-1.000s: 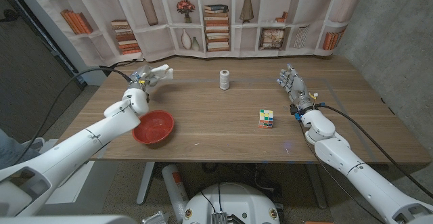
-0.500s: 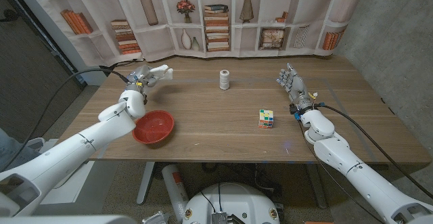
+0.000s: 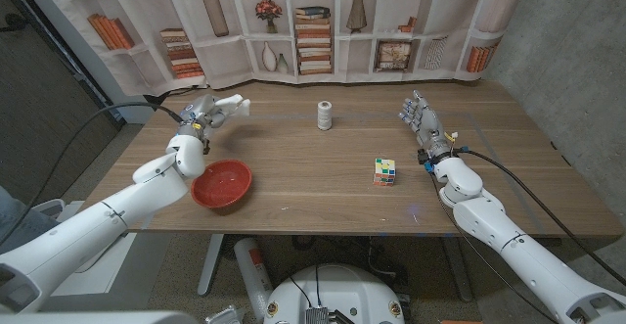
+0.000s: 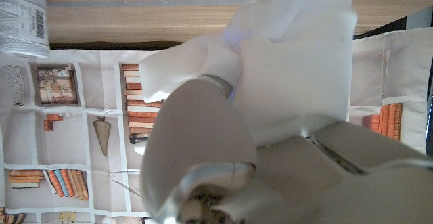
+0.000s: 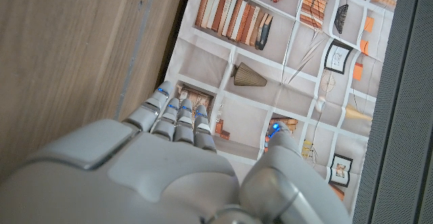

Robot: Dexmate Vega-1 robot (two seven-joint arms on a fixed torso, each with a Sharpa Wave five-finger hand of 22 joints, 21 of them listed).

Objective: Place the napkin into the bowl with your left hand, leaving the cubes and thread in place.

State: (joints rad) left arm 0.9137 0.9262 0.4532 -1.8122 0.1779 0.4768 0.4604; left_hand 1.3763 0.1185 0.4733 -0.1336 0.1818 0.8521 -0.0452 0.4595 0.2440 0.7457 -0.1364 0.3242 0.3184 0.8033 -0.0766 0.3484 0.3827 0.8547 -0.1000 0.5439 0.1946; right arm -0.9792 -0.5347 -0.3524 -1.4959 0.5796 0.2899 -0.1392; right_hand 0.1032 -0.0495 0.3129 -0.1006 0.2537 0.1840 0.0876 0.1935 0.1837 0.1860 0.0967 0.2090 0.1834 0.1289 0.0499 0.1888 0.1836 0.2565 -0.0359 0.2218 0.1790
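My left hand [image 3: 200, 118] is raised over the table's far left part and grips the white napkin [image 3: 231, 103], which sticks out past its fingers. In the left wrist view the crumpled napkin [image 4: 298, 41] bulges from the hand [image 4: 223, 163]. The red bowl [image 3: 222, 183] sits on the table nearer to me than that hand, with nothing in it. A white thread spool [image 3: 325, 115] stands at the far middle, also visible as the spool [image 4: 24, 17]. The coloured cube [image 3: 385, 171] lies right of centre. My right hand [image 3: 421, 120] stands open at the right, fingers straight [image 5: 177, 116].
A bookshelf-printed backdrop [image 3: 313, 21] hangs behind the table's far edge. A black cable [image 3: 117, 114] loops beside my left arm. Bare wood [image 3: 313, 187] lies between the bowl and the cube.
My left forearm has swung slightly outward to the left, while the hand with the napkin has stayed almost where it was. The right hand has not moved.
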